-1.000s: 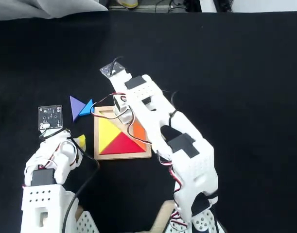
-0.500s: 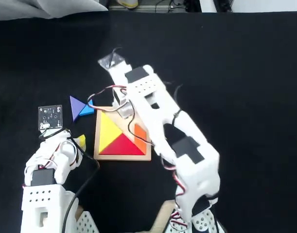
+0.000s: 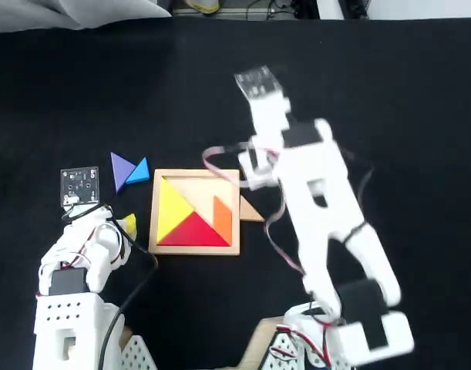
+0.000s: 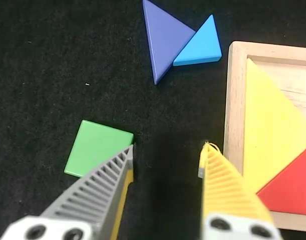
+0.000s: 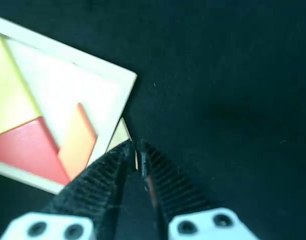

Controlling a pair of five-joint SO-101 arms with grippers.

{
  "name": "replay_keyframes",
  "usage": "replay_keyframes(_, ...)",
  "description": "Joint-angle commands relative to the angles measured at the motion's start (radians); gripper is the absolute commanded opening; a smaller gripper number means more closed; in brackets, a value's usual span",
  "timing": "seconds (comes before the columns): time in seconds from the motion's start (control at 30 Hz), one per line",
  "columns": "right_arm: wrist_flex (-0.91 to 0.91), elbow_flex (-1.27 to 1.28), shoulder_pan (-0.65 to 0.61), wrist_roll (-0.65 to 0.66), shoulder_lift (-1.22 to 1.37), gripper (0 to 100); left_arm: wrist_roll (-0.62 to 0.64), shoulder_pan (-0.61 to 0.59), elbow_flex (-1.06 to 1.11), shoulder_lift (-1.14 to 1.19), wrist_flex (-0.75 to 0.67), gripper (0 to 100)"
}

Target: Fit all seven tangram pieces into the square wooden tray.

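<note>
**Camera setup**

High view: fixed overhead, looking down on the table (image 3: 405, 116) from the 6 o'clock side. Left wrist camera: low and close, at 9 o'clock of the wooden tray (image 3: 195, 250), facing 12. Right wrist camera: apparently higher, over the tray's 3 o'clock edge. All share the tray.

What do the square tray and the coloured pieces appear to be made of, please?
The tray looks like pale, unfinished wood: faint grain shows on its rim. The yellow triangle and green square could be painted wood or plastic: flat, even colour, crisp edges, no visible grain.
</note>
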Motion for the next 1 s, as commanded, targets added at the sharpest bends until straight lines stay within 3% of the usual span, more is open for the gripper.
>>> replay_keyframes(0.0,-0.371,0.367,0.018,0.006,-0.150,1.4,0.012,0.005,-0.019,-0.012,-0.017,22)
replay_keyframes(0.13,-0.402,0.427,0.043,0.006,-0.159,1.5,0.074,0.005,-0.019,-0.012,-0.020,22)
replay_keyframes(0.47,-0.713,0.605,0.212,0.005,-0.162,1.5,-0.020,-0.054,-0.093,0.000,-0.011,22)
replay_keyframes(0.57,-0.717,0.605,0.212,0.006,-0.160,1.5,-0.081,-0.030,-0.194,0.017,-0.006,21)
replay_keyframes(0.67,-0.720,0.605,0.215,0.006,-0.160,1.5,-0.183,0.039,-0.360,0.115,0.087,21)
replay_keyframes(0.97,-0.721,0.605,0.215,0.006,-0.160,1.5,-0.331,0.067,-0.908,0.678,0.330,21)
